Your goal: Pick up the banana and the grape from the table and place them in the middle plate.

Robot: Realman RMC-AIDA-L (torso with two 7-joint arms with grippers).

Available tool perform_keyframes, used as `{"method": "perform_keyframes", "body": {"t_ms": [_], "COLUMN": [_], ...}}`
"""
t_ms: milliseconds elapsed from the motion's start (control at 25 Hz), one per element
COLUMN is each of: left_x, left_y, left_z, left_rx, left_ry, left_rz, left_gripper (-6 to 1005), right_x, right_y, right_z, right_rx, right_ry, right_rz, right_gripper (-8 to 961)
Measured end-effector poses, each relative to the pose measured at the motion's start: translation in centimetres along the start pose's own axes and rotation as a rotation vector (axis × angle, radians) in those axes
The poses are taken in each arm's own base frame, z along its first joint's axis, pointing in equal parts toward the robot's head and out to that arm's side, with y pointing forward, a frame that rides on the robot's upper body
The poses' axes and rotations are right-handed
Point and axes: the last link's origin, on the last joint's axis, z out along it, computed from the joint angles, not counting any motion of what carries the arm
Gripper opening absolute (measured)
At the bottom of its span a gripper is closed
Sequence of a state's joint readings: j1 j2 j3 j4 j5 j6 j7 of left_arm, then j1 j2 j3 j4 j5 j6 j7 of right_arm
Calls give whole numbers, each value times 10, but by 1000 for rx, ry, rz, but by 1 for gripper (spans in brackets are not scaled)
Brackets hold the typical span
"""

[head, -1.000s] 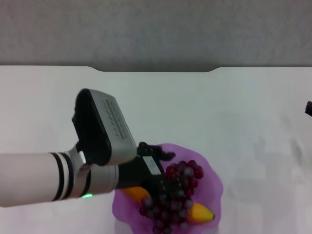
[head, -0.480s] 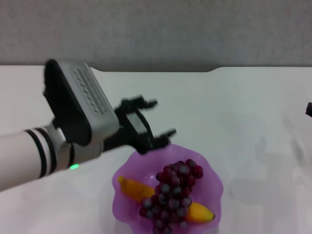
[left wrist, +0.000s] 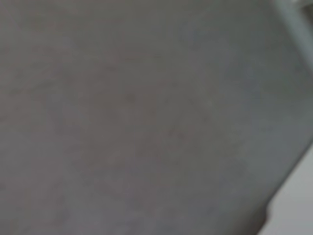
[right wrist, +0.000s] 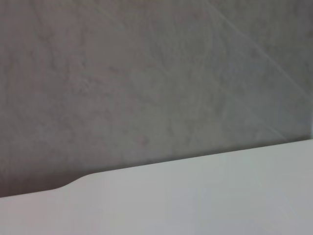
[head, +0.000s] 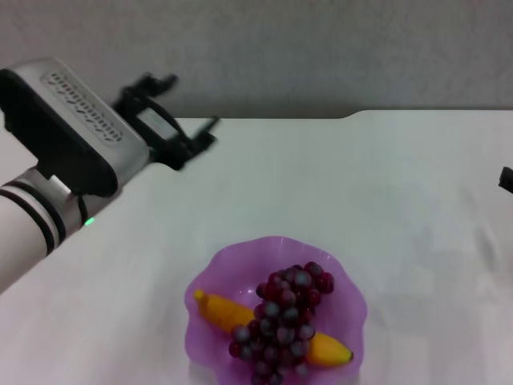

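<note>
The middle plate (head: 240, 258), purple with a scalloped rim, sits on the white table (head: 401, 176) at the near centre. The banana (head: 220, 311) lies across it. The grape bunch (head: 284, 321) lies on top of the banana and hides its middle. My left gripper (head: 186, 108) is open and empty, raised high at the far left, well away from the plate. Only a dark bit of my right gripper (head: 506, 178) shows at the right edge. The left wrist view shows only blurred grey.
The table's dark notched far edge (head: 256, 117) runs below a grey wall. The right wrist view shows the same table (right wrist: 195, 196) and wall (right wrist: 146, 73). My left arm's white forearm (head: 24, 224) crosses the near left corner.
My left gripper has lifted off the grape bunch and swung up and to the far left, open. The grapes and banana stay in the plate.
</note>
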State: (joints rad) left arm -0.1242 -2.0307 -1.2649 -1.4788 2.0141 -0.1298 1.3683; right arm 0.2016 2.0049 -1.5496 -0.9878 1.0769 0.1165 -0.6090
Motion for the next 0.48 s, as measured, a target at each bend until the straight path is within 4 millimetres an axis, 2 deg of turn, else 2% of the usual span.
{"method": "perform_keyframes", "body": {"t_ms": [280,480], "left_x": [-30,-42], "left_y": [-15,-26], "left_z": [6,6], "left_rx": [226,392], "left_ry": [-46,-34], "left_rz": [38,214], "left_gripper": [766,765], "right_x": [-1,-3], "right_y": [3,5], "right_z": [1,3], "right_rx": [-7,-12], "right_ry": [-1,-3], "right_rz": [-5,-8], "right_gripper": [861,861]}}
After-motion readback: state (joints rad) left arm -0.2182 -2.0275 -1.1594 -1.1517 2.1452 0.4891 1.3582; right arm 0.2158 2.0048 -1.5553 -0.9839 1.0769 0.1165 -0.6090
